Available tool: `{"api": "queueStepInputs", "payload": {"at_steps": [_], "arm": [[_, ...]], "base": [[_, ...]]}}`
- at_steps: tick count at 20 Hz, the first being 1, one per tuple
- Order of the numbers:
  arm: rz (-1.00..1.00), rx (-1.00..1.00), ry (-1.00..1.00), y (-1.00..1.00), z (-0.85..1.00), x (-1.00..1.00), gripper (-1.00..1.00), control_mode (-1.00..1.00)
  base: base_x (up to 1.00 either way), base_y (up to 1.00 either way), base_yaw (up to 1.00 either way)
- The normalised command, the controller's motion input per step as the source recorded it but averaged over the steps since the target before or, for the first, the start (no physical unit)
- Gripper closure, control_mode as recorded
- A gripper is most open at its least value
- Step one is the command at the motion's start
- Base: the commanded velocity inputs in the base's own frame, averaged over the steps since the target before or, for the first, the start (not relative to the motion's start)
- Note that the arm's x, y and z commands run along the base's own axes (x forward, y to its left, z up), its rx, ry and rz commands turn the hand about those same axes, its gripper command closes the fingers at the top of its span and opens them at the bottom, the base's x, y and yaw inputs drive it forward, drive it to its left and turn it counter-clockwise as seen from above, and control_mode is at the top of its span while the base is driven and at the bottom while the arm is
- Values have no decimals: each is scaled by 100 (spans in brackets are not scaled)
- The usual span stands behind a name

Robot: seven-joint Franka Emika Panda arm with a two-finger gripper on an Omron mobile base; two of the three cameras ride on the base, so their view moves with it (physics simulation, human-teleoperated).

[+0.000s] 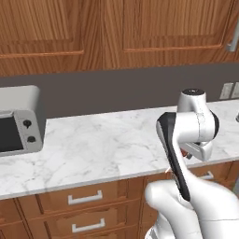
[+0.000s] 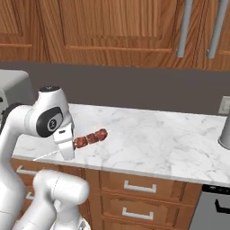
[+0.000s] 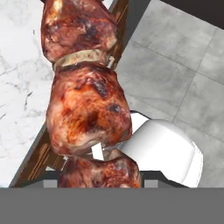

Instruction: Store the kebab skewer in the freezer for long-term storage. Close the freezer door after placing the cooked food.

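A: Where is the kebab skewer point(image 2: 91, 137), and how does it lie?
B: Clenched in the jaws above the table's point(image 2: 148, 139) front edge, long axis near level, pointing right and slightly up.
A: Surroundings?
B: Microwave point(image 1: 18, 123) far left; cabinets above.

In the left base view, your white arm's upper link covers most of the reddish-brown meat skewer point(image 1: 186, 152); only a sliver of red peeks out beside the wrist at centre right. The grey toaster oven point(image 1: 18, 122) is cut off by the left edge. In the right base view the two-finger gripper point(image 2: 67, 146) hides its own fingertips behind its white housing at centre left, and the skewer's bare end pokes out beyond it to the lower left. A grey rounded vessel point(image 2: 224, 131) is clipped by the right edge, too little showing to identify. In the hand view the meat chunks run off the top edge.
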Motion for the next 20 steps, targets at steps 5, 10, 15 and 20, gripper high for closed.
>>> {"api": "queueStepInputs", "payload": {"at_steps": [5,10,15,20], "arm": [[0,0,0,0,0,0,100,100],[0,0,0,0,0,0,100,100],[0,0,0,0,0,0,100,100],[0,0,0,0,0,0,100,100]], "base": [[-62,-14,-53],[-16,-18,-74],[-9,-26,-75],[-27,-12,-70]]}}
